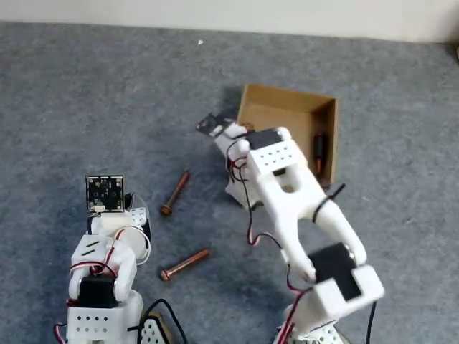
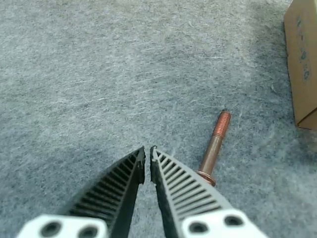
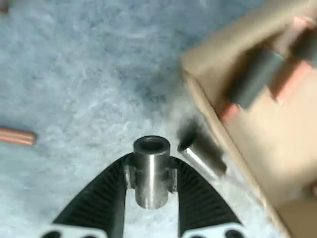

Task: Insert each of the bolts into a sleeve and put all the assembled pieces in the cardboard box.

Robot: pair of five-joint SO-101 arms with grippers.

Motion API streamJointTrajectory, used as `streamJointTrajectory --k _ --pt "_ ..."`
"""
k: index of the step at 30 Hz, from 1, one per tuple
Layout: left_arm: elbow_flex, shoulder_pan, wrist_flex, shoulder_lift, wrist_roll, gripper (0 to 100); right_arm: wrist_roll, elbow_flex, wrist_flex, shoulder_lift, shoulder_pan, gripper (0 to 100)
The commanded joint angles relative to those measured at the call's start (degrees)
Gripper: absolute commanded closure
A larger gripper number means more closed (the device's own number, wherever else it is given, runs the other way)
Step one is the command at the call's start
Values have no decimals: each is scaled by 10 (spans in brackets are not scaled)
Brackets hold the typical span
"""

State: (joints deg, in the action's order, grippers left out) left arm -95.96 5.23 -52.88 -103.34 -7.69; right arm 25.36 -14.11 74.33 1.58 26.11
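My right gripper (image 3: 151,171) is shut on a grey metal sleeve (image 3: 150,188), held upright with its bore open, just outside the cardboard box (image 3: 257,148). A second sleeve (image 3: 203,152) lies on the carpet against the box wall. Inside the box lie assembled pieces (image 3: 255,77); one of them (image 1: 319,152) rests by the box's right wall (image 1: 330,136). Two copper bolts lie on the carpet, one (image 1: 175,192) between the arms and one (image 1: 185,264) nearer the front. My left gripper (image 2: 147,152) is shut with nothing in it, low over the carpet, with a bolt (image 2: 214,148) just beside its fingertips.
Grey carpet covers the whole surface. The right arm (image 1: 287,193) stretches from the front right to the box's left side. The left arm (image 1: 104,265) sits folded at the front left. A box corner (image 2: 302,59) stands beyond the bolt.
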Motion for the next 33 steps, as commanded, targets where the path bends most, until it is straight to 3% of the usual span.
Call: streamJointTrajectory --k 1,10,15,20,28,33 --pt "-12 4 2 -4 9 955 -51 -31 10 -74 -11 994" --pt "6 4 1 -5 9 955 -105 -273 -181 -232 -14 994" --pt "65 1 -3 -4 9 955 -167 -347 -253 -279 -73 994" --pt "127 -87 -63 -2 69 955 -223 -356 -287 -288 -134 993" --pt "181 -185 -131 8 69 955 -245 -356 -305 -289 -177 993" --pt "189 -245 -129 118 69 954 -244 -356 -306 -289 -178 993"
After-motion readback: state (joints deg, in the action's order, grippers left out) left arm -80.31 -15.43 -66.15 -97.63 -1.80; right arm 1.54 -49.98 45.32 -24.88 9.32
